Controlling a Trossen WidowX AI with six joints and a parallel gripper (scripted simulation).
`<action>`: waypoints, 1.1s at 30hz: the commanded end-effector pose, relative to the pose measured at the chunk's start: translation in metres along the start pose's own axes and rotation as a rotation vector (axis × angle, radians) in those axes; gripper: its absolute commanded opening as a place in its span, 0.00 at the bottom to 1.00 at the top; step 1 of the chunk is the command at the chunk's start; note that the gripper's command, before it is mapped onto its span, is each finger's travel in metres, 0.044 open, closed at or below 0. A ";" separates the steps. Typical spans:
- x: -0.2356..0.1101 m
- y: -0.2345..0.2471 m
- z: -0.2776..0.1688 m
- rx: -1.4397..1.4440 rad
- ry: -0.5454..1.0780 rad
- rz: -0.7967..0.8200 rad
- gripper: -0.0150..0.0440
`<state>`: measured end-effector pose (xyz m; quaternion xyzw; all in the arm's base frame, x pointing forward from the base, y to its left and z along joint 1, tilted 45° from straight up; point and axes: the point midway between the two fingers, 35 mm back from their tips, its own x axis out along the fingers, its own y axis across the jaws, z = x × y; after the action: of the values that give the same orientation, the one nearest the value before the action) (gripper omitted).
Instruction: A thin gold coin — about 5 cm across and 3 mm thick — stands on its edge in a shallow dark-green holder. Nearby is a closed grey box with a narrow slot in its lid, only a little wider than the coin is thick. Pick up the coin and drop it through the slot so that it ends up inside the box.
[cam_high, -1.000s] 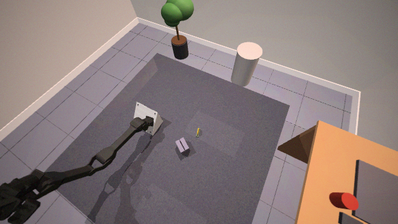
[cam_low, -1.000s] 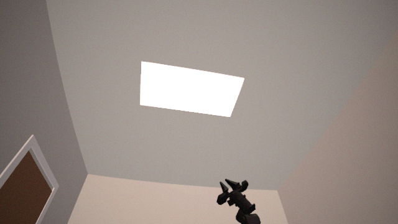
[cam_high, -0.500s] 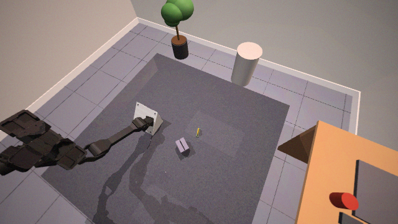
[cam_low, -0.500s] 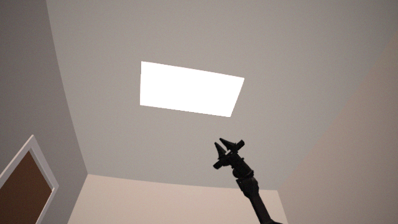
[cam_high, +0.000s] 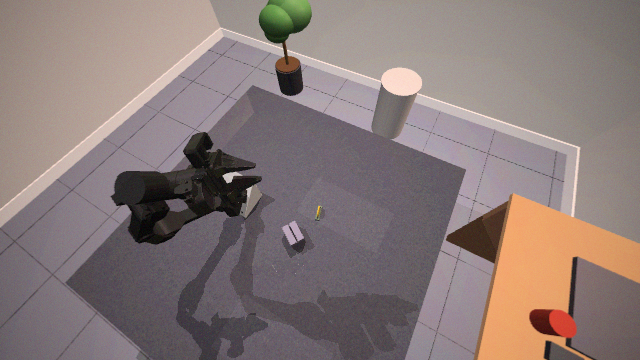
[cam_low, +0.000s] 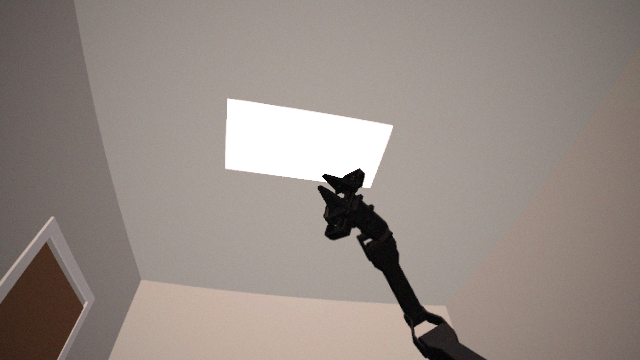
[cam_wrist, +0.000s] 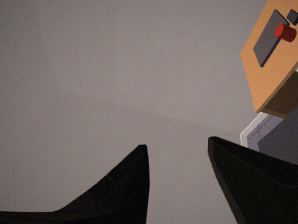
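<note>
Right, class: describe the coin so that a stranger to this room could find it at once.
Start at the big dark mat on the tiled floor. Near its middle stands a small grey box with a slot in its lid. Just beyond it, towards the white cylinder, the coin stands on edge: the only thin gold thing there.

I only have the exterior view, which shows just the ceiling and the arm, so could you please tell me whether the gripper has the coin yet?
Observer: No. The coin stands on edge on the dark mat, well apart from the gripper.
Operator: Where is the box?
Observer: The grey box sits close beside the coin, with its slot facing up.
Operator: Is the gripper empty?
Observer: Yes. The wrist view shows its fingers apart with nothing between them.
</note>
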<state>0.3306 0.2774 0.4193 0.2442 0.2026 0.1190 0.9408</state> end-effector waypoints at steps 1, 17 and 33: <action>0.036 -0.030 -0.029 0.062 0.066 -0.133 0.53; 0.132 -0.231 -0.171 0.387 0.203 -0.924 0.53; 0.095 -0.407 -0.269 0.500 0.018 -1.681 0.53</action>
<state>0.3505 0.0737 -0.0333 0.2114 0.3552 -0.6497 0.6380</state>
